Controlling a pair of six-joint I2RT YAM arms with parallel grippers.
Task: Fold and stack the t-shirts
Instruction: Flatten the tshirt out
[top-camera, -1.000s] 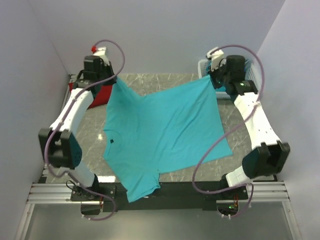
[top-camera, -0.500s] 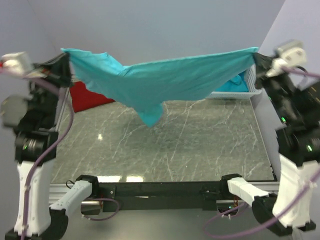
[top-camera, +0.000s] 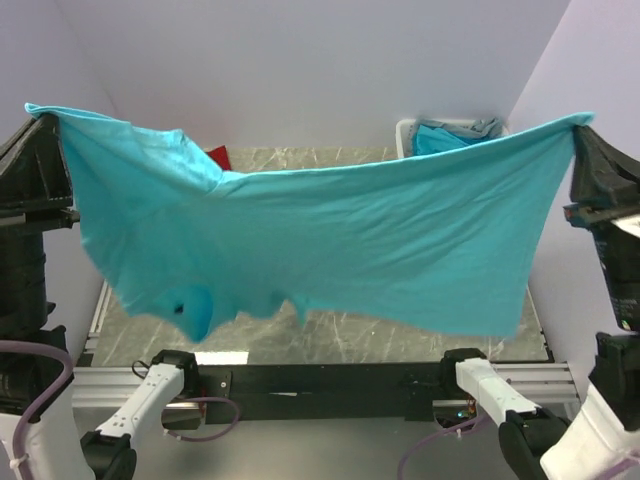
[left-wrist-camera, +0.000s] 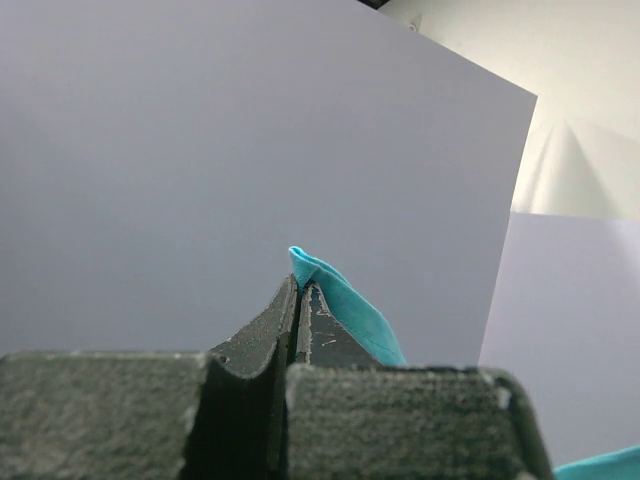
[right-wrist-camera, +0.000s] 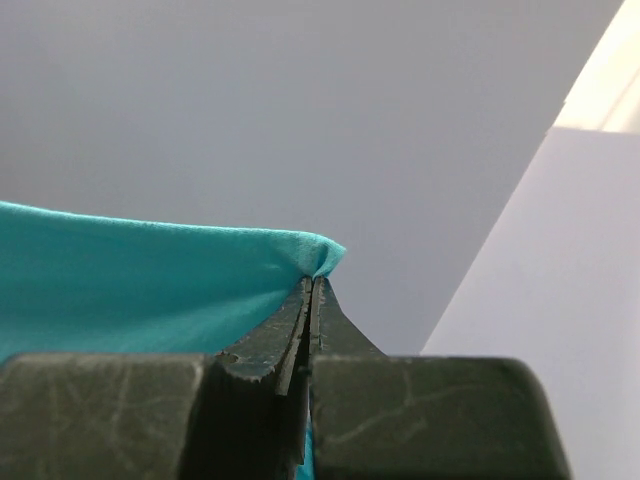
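Raised higher and spread wider than half a second ago, the turquoise t-shirt (top-camera: 320, 240) hangs stretched between both grippers. The left gripper (top-camera: 42, 112) is clamped on one corner and the right gripper (top-camera: 582, 124) pinches the other. A red t-shirt (top-camera: 217, 157) peeks out below and behind the left one.

Both arms reach high, left arm (top-camera: 25, 260) at the left edge, right arm (top-camera: 620, 270) at the right, each with jaws pinched tight on a shirt (top-camera: 330, 240) corner

no legible text, nothing readable on the turquoise t-shirt (top-camera: 320, 240)
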